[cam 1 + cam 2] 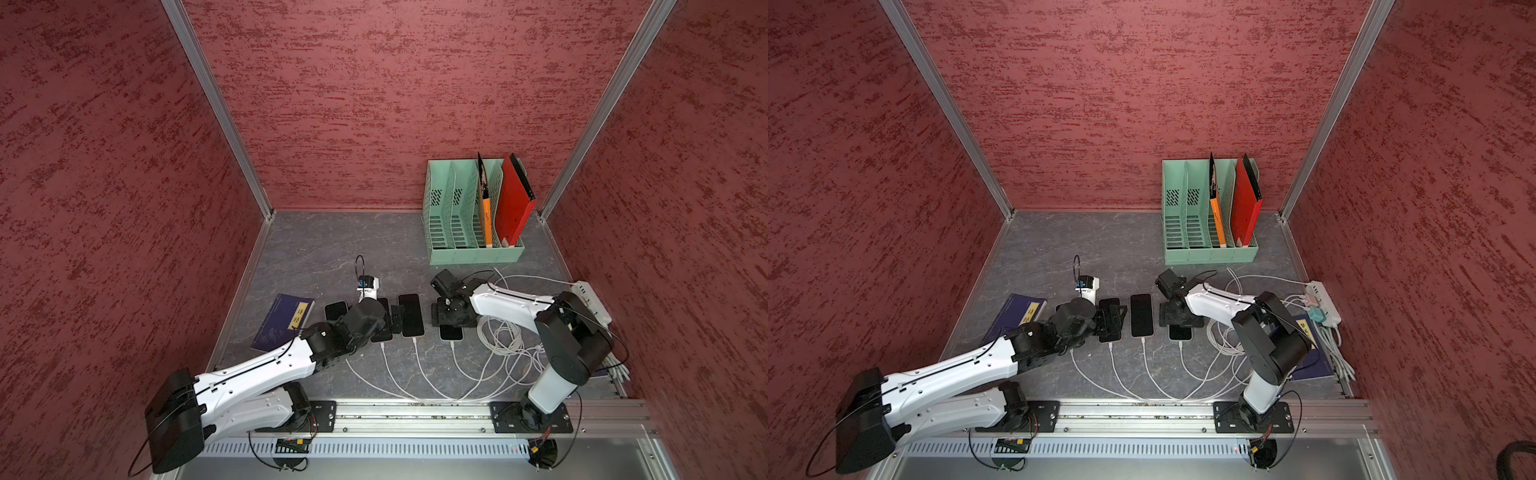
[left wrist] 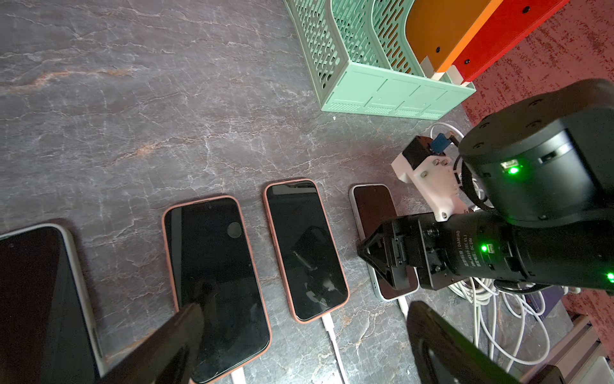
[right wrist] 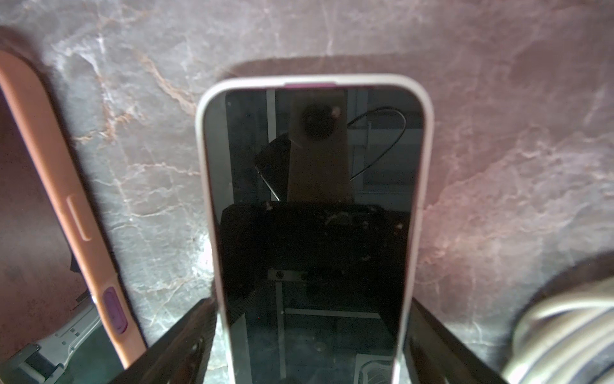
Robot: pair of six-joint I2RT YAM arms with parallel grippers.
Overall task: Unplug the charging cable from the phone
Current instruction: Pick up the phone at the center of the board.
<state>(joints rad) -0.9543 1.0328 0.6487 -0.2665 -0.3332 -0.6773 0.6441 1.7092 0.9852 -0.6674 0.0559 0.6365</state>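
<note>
straddling the white-cased phone (image 3: 312, 199), the right gripper (image 3: 310, 302) stands wide, its fingers (image 3: 186, 345) along both long edges, so close i cannot tell whether they touch. the phone lies flat on the grey table (image 1: 316, 249), rightmost in a row of four, with its white charging cable (image 1: 454, 353) plugged into the near end. the left gripper (image 2: 307, 309) hangs fully spread and empty above the pink-cased phones (image 2: 216, 282). beyond stand a mint file rack (image 1: 473, 253) and a power strip (image 1: 590, 301).
</note>
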